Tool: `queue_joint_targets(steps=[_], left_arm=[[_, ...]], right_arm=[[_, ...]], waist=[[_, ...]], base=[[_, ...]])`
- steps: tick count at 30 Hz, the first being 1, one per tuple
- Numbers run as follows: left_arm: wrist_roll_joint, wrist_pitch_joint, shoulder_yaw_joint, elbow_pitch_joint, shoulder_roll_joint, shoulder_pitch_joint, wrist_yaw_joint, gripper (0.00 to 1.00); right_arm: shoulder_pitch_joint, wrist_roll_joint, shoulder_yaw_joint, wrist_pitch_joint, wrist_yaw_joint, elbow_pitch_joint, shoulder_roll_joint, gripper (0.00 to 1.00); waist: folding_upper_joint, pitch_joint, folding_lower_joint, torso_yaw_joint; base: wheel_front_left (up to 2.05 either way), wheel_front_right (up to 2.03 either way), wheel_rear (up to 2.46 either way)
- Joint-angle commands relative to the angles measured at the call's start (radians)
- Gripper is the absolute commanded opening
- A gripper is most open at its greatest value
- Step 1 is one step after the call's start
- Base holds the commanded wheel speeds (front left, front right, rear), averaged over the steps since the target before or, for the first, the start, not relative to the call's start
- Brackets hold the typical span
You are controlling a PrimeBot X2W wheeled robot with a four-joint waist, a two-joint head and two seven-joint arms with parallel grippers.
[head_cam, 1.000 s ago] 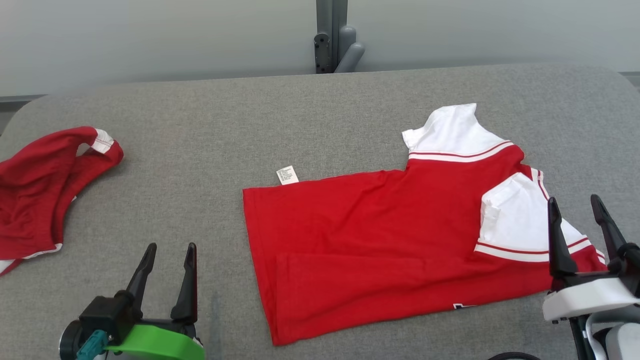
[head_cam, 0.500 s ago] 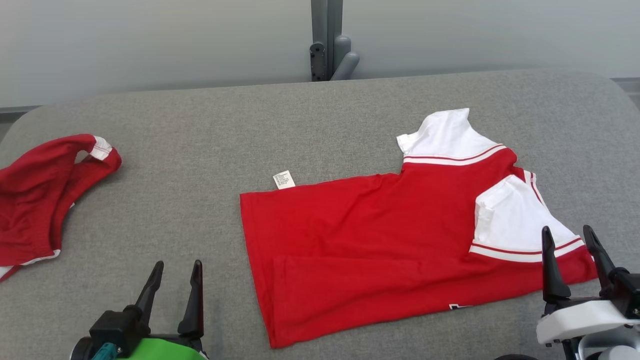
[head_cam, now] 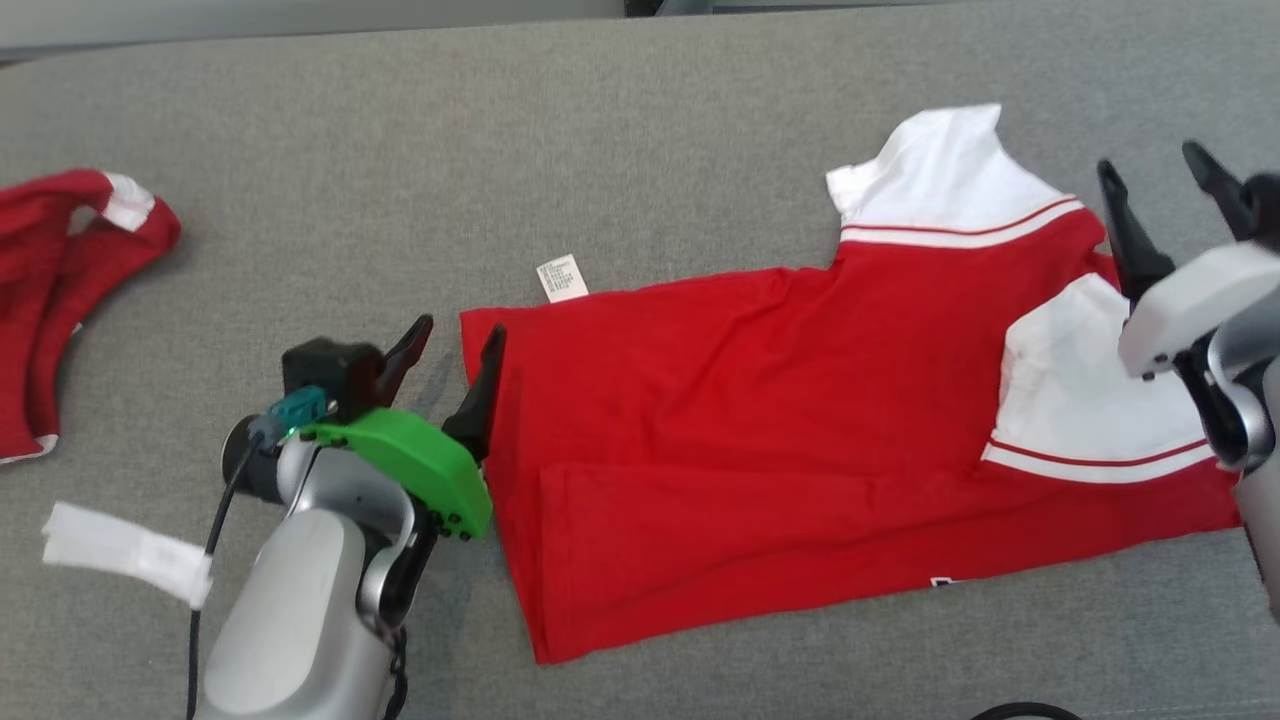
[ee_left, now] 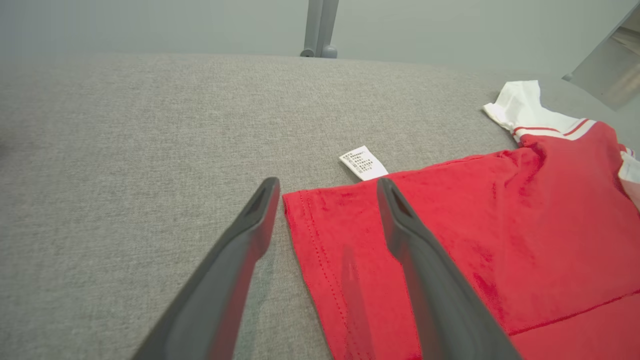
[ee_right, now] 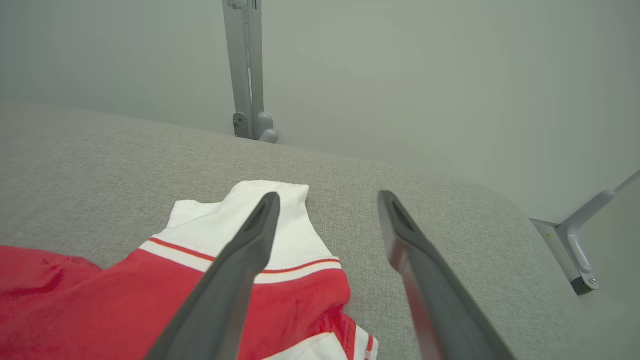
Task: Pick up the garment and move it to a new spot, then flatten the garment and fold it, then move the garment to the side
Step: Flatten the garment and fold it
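Observation:
The garment (head_cam: 760,430) is a red shirt with white sleeves, lying folded lengthwise on the grey padded table (head_cam: 640,150). Its white care label (head_cam: 562,278) sticks out at the far hem corner. My left gripper (head_cam: 458,348) stands open at that hem corner, one finger over the red cloth and one over bare table; in the left wrist view the left gripper (ee_left: 325,192) straddles the garment's (ee_left: 500,240) hem edge. My right gripper (head_cam: 1155,178) is open to the right of the far white sleeve; the right wrist view shows the right gripper (ee_right: 327,202) open beside the garment's (ee_right: 240,225) sleeve, holding nothing.
A second red garment (head_cam: 60,290) lies bunched at the table's left edge. A white tag (head_cam: 125,555) hangs off my left arm's cable. A grey post (ee_right: 247,70) rises behind the table's far edge, and a bracket (ee_right: 575,240) stands off its right corner.
The head camera has tilted down and closer. My left gripper moved forward and right to the shirt's hem corner. My right gripper advanced to the far white sleeve. Both stayed open.

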Motion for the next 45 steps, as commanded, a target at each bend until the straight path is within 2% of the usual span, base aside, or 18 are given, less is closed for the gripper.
queue_joint_targets(steps=[1,4,6,7,11,17,26,34,35,38,39,40,43,44,45], left_arm=[[-0.021,0.046,-0.017,0.017,-0.007,-0.066,-0.002,1.0],[-0.045,0.119,-0.048,0.05,-0.021,-0.131,-0.003,1.0],[-0.05,0.131,-0.051,0.061,-0.023,-0.148,-0.002,1.0],[-0.047,0.155,-0.067,0.082,-0.025,-0.173,-0.002,1.0],[-0.045,0.192,-0.088,0.109,-0.027,-0.191,0.0,1.0],[-0.073,0.22,-0.112,0.105,-0.028,-0.209,0.001,1.0],[-0.093,0.258,-0.157,0.112,-0.039,-0.25,0.001,1.0],[-0.14,0.28,-0.227,0.112,-0.052,-0.278,-0.001,1.0],[-0.148,0.286,-0.24,0.112,-0.054,-0.28,-0.003,1.0],[-0.187,0.299,-0.283,0.1,-0.055,-0.282,-0.005,1.0],[-0.197,0.304,-0.3,0.096,-0.05,-0.285,-0.005,0.9],[-0.207,0.304,-0.314,0.094,-0.046,-0.286,-0.005,0.62],[-0.22,0.286,-0.319,0.099,-0.035,-0.287,-0.005,0.06],[-0.218,0.277,-0.317,0.101,-0.031,-0.29,-0.005,0.0],[-0.219,0.27,-0.313,0.105,-0.027,-0.291,-0.004,0.0]], right_arm=[[-0.082,0.018,0.032,0.032,-0.001,0.045,-0.024,1.0],[-0.175,0.045,0.069,0.075,-0.001,0.138,-0.037,1.0],[-0.205,0.055,0.074,0.084,-0.001,0.17,-0.043,1.0],[-0.26,0.069,0.09,0.099,-0.001,0.227,-0.052,1.0],[-0.313,0.103,0.116,0.1,-0.001,0.298,-0.046,1.0],[-0.408,0.13,0.149,0.083,-0.001,0.421,-0.075,1.0],[-0.491,0.121,0.172,0.098,-0.001,0.534,-0.094,1.0],[-0.507,0.173,0.225,0.199,-0.001,0.6,-0.065,1.0],[-0.506,0.183,0.233,0.207,-0.001,0.601,-0.064,0.97],[-0.505,0.207,0.269,0.221,0.0,0.591,-0.067,0.0],[-0.504,0.218,0.278,0.227,-0.001,0.584,-0.069,0.0],[-0.503,0.23,0.286,0.227,-0.001,0.578,-0.071,0.0],[-0.498,0.267,0.309,0.216,-0.001,0.553,-0.086,0.0],[-0.499,0.277,0.315,0.205,-0.001,0.543,-0.09,0.0],[-0.5,0.287,0.321,0.194,-0.001,0.532,-0.092,0.0]], waist=[[-0.0001,0.156,0.0,0.053],[-0.0001,0.192,0.0,0.085],[-0.0001,0.199,0.0,0.094],[-0.0001,0.21,0.0,0.11],[-0.0001,0.218,0.0,0.132],[-0.0001,0.239,0.0,0.171],[-0.0001,0.266,0.0,0.19],[-0.0001,0.275,0.0,0.184],[-0.0001,0.274,0.0,0.182],[-0.0001,0.271,0.0,0.177],[-0.0001,0.271,0.0,0.175],[-0.0001,0.268,0.0,0.173],[-0.0001,0.258,0.0,0.166],[-0.0001,0.255,0.0,0.163],[-0.0001,0.25,0.0,0.159]], base=[[0.0,0.0,0.0],[0.0,0.0,0.0],[0.0,0.0,0.0],[0.0,0.0,0.0],[0.0,0.0,0.0],[0.0,0.0,0.0],[0.0,0.0,0.0],[0.0,0.0,0.0],[0.0,0.0,0.0],[0.0,0.0,0.0],[0.0,0.0,0.0],[0.0,0.0,0.0],[0.0,0.0,0.0],[0.0,0.0,0.0],[0.0,0.0,0.0]])
